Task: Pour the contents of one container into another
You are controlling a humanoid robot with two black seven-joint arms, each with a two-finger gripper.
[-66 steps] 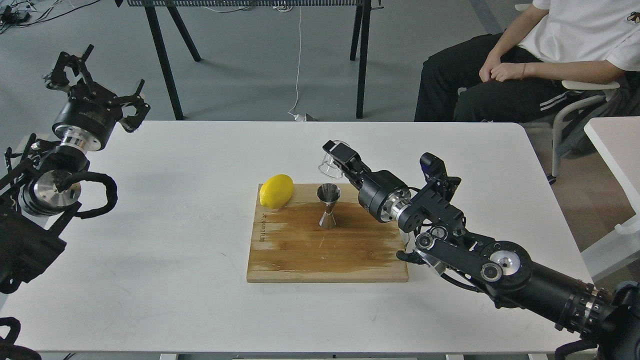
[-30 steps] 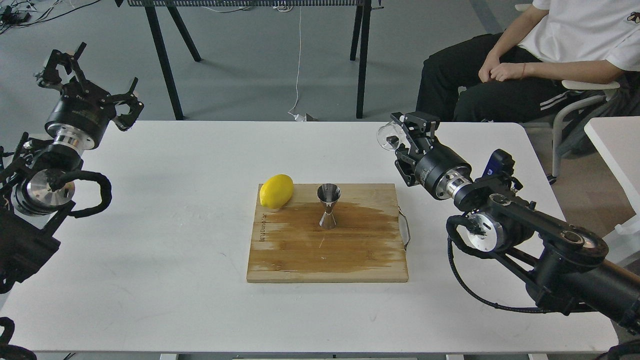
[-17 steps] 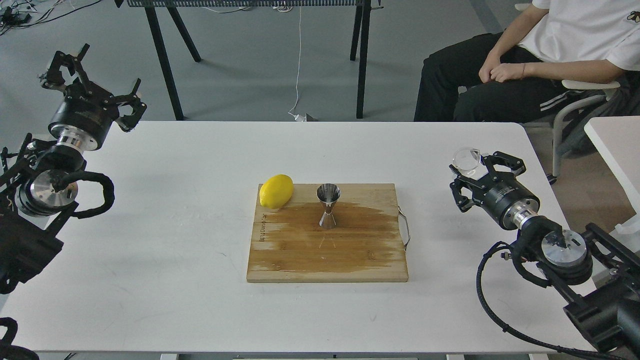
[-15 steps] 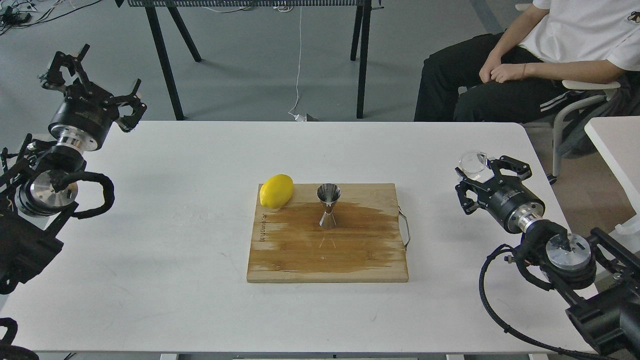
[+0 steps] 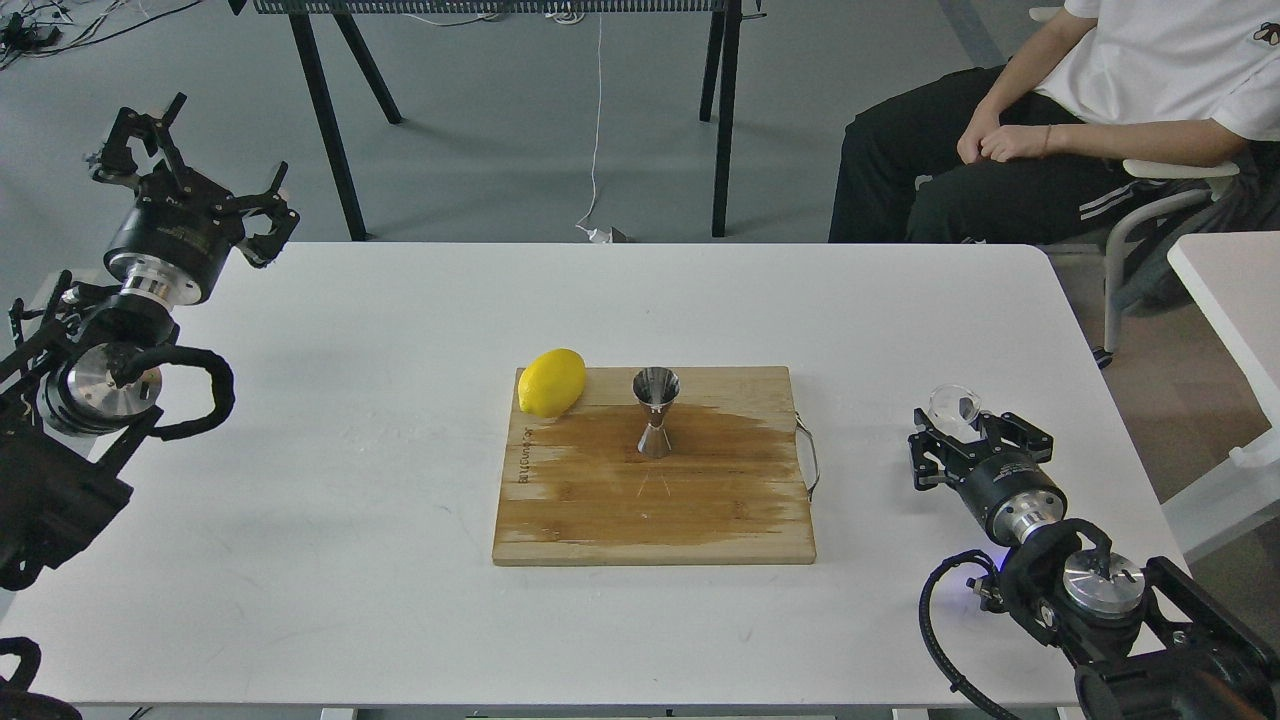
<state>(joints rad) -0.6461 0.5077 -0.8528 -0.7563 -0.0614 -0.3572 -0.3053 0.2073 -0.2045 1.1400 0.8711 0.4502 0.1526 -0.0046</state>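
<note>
The steel jigger (image 5: 656, 411) stands upright on the wet wooden cutting board (image 5: 600, 520), just right of the lemon (image 5: 552, 382). The small clear glass cup (image 5: 955, 404) is upright, low over the white table (image 5: 350, 480) at the right, well away from the board. My right gripper (image 5: 966, 424) reaches it from the near side and is shut on it. I cannot tell whether the cup's base touches the table. My left gripper (image 5: 200, 165) is held up beyond the table's far left corner, open, with nothing in it.
The board has a wire handle (image 5: 808, 455) on its right edge. A seated person (image 5: 1040, 130) is behind the table's far right corner. A second white table (image 5: 1230, 290) stands off to the right. Black table legs (image 5: 330, 130) stand behind.
My right gripper has carried the glass cup away from above the jigger, swinging right and then down and toward me to the table's right side. The left arm barely shifted.
</note>
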